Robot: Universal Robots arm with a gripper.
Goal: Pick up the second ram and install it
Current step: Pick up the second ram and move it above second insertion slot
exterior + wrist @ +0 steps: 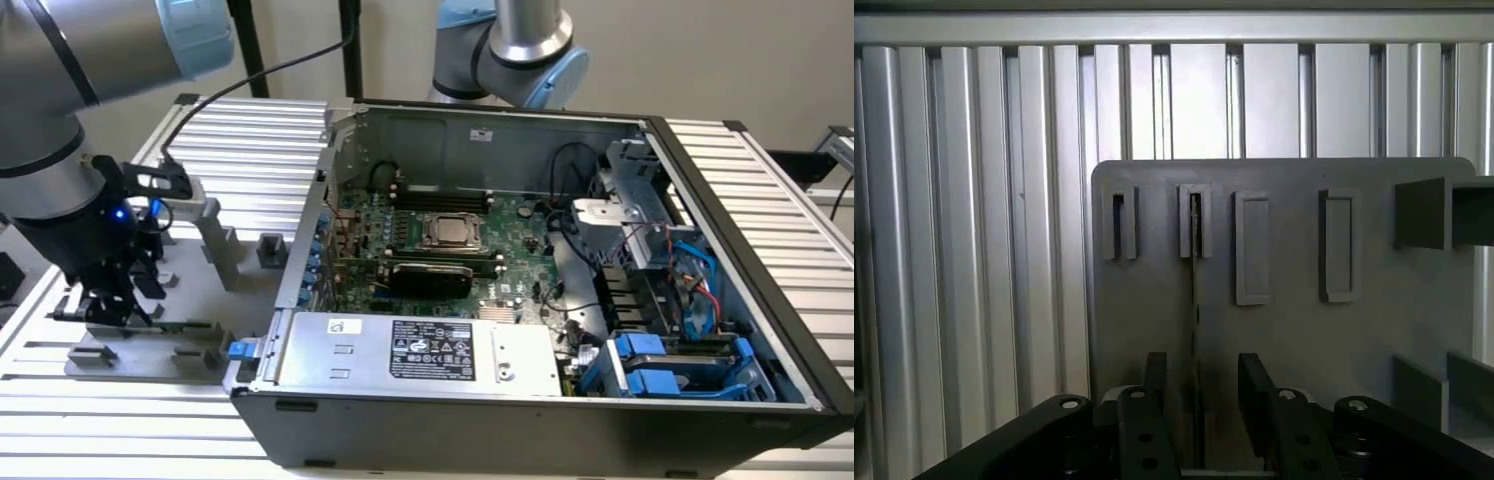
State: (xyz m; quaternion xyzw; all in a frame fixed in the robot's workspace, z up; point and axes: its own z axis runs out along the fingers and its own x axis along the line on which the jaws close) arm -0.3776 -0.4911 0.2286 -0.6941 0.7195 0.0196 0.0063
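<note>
Pincer is hanging low over the grey fixture plate, jaws released and standing apart, not clamped on anything. The second ram is standing on edge in the fixture, running straight through the gap between the two fingers. One finger is sitting just beside the strip and the other is keeping a wider gap. Whether either one is actually touching it, cannot tell. The ram's far end, ahead of the pincer, is sitting in a slotted holder block, with more holder blocks lined up beside that one. In the exterior view the pincer is pointing down at the same plate, and the ram is showing as a thin strip passing under it along the plate. The plate is lying on the ribbed aluminium table. Well away from the pincer, toward the exterior view's right, an open computer case is sitting on the table. Inside it the green motherboard is lying flat with the CPU socket near its middle. A grey power supply is filling the near side of the case, blue drive brackets are sitting in the corner farthest from the pincer, and loose cables are running along that far side.
</note>
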